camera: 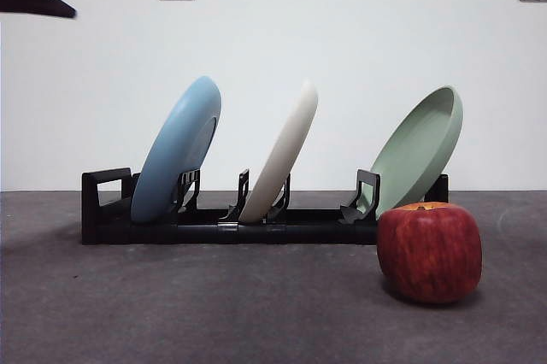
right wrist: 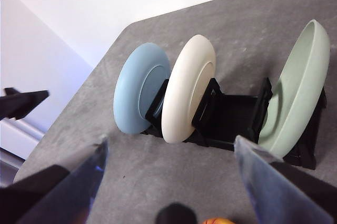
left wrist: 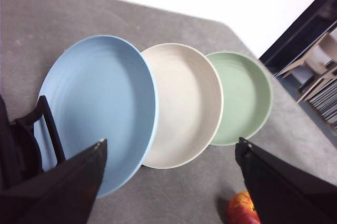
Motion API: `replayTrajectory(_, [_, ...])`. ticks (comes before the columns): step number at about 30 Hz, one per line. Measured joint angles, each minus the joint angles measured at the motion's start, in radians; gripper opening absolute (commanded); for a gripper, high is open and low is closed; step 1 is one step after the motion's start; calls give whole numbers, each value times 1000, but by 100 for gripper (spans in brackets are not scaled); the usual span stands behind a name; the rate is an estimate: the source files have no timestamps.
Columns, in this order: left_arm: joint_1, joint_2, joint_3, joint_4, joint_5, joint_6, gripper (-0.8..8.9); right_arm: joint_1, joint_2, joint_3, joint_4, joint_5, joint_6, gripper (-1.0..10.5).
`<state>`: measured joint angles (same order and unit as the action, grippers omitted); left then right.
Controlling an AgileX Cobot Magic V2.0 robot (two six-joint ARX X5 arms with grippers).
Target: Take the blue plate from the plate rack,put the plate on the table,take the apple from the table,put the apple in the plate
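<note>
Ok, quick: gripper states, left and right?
Left gripper: open, holding nothing, above the blue plate.
Right gripper: open, holding nothing.

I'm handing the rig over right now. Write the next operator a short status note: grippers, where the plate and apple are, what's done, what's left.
Left gripper: open, empty, above the rack facing the plates.
Right gripper: open, empty, off the rack's end, looking along it.
Blue plate: leaning in the end slot of the plate rack, beside the looped handle; cream-white plate in the middle, pale green plate at the other end.
Apple: on the table in front of the rack, near the green plate.
Done: nothing.
Left: pull the blue plate, lay it on the table, pick the apple, put it in the plate.
</note>
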<state>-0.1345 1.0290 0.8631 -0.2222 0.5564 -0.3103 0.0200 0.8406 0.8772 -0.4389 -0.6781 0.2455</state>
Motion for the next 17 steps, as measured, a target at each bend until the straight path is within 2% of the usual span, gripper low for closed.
replayTrajectory(6, [-81, 187, 172, -22, -19, 32, 409, 0, 0, 0, 0, 0, 0, 409])
replayTrajectory(11, [-150, 355, 357, -115, -145, 109, 409, 0, 0, 0, -2, 0, 0, 409])
replayTrajectory(17, [-181, 538, 494, -167, -224, 200, 409, 0, 0, 0, -2, 0, 0, 409])
